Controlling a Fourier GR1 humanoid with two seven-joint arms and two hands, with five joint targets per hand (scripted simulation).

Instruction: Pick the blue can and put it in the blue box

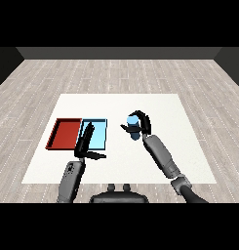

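While the right hand (140, 124) curls round the blue can (133, 128), fingers wrapped round its far side and thumb across its near side, the can sits right of the light blue tray (102, 142) and well apart from it; whether it rests on the white table (165, 107) or hangs just above cannot be told. It looks upright.

The left hand (85, 139) is the main worry. Its fingers are straight and spread a little, thumb pointing right, and they reach over the near left part of the blue tray, close to the wall shared with the red tray (62, 134). A can carried leftward would meet those fingers unless it comes down in the tray's right or far part.

Another risk, in my judgement, is the tray's near wall and right rim: a low approach could clip the rim and tip the can. Overshooting left would land it in the red tray instead.
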